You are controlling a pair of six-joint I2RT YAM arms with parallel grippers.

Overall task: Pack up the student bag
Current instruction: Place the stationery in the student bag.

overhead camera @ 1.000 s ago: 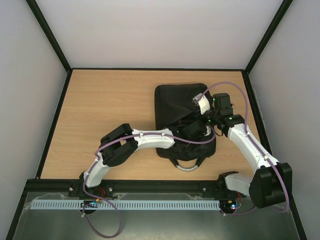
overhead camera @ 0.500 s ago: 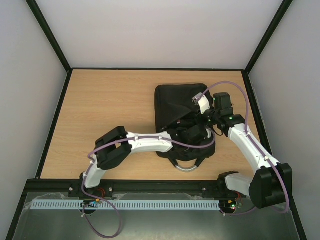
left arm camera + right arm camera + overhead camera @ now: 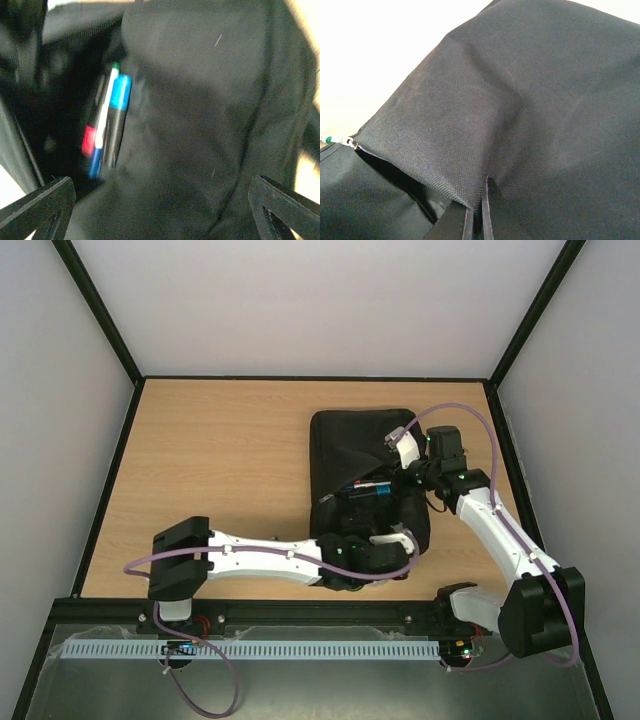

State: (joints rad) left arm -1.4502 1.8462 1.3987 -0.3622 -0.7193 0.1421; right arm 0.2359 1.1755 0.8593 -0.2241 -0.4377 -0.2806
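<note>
The student bag, a big black backpack, lies on the right half of the table. My right gripper is shut on the edge of its front flap and holds the flap lifted, so the pocket gapes. Several pens lie inside the opening; in the left wrist view the pens show a blue cap, a red end and a green tip. My left gripper hovers over the bag's near end, its fingers spread wide with black fabric and the pens beyond them. The bag fills that view.
A zipper pull hangs at the flap's corner. The wooden table is walled by white panels left, right and behind. A black rail runs along the near edge by the arm bases.
My left arm has pulled back out of the bag's opening toward the near edge and its jaws have opened. The pens now show in the pocket. The right gripper has not moved.
</note>
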